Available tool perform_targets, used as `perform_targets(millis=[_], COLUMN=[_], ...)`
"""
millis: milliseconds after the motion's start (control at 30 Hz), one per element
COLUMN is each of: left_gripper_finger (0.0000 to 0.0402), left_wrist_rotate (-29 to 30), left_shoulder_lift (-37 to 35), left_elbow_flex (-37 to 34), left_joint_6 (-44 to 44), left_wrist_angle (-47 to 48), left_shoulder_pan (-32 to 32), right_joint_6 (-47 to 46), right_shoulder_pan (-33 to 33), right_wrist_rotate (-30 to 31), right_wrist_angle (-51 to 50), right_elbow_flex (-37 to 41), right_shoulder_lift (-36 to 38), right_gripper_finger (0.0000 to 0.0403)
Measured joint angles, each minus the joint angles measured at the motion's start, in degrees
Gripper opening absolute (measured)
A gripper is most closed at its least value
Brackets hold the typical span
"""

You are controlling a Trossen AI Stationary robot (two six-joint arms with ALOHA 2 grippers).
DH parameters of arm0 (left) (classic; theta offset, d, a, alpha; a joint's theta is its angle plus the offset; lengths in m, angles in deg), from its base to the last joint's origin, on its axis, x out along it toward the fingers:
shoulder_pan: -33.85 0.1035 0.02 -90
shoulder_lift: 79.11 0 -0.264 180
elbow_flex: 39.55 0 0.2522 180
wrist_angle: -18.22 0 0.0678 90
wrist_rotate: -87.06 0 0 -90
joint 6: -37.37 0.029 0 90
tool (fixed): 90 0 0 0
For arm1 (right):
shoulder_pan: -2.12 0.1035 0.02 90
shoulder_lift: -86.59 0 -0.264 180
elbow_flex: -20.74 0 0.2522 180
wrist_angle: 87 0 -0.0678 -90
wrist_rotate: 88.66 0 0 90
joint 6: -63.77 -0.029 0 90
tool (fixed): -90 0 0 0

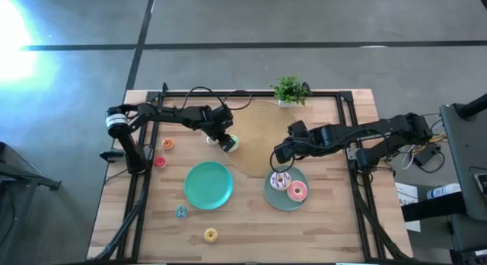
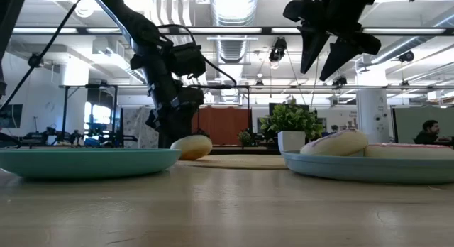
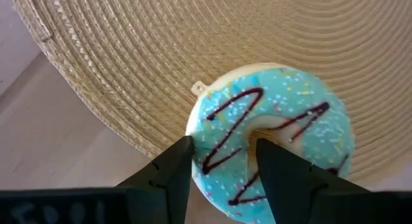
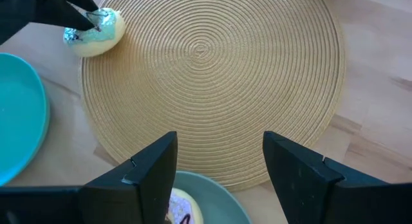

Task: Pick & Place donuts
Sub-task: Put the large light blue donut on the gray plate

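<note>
The green-iced donut (image 3: 277, 114), with dark zigzag lines, lies at the left edge of the tan mat (image 1: 262, 135). My left gripper (image 3: 222, 147) is still part open around it; it also shows in the high view (image 1: 225, 140). My right gripper (image 1: 280, 157) is open and empty, above the grey-green plate (image 1: 304, 204). That plate holds the white-pink sprinkled donut (image 1: 280, 180) and the pink donut (image 1: 297, 191). Tiny orange (image 1: 167, 144), red (image 1: 160, 161), blue (image 1: 181, 212) and yellow (image 1: 210, 234) donuts lie on the table's left half. My left gripper straddles one side of the donut's ring (image 3: 222, 163) with its two fingers. One fingertip (image 3: 270, 159) stands at the hole and the other (image 3: 177, 163) on the outer rim. The fingers come from above. The donut rests on the mat's edge (image 2: 191, 146).
An empty teal plate (image 1: 208, 184) lies left of the grey-green plate, near the table's middle. A small potted plant (image 1: 289, 90) stands at the far edge behind the mat. Black frame rails run along the table's left and right sides.
</note>
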Motion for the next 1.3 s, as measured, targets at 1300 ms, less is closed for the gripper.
perform_targets(millis=[1300], left_gripper_finger=[0.0001], left_wrist_rotate=[-1.25], left_shoulder_lift=[-6.99], left_elbow_flex=[8.21], left_joint_6=[-4.58], left_wrist_angle=[-15.06], left_shoulder_pan=[-14.32], right_joint_6=[-0.36], right_shoulder_pan=[3.53], right_wrist_rotate=[10.58], right_wrist_angle=[-1.04], right_elbow_flex=[0.00], right_shoulder_lift=[9.70], right_gripper_finger=[0.0219])
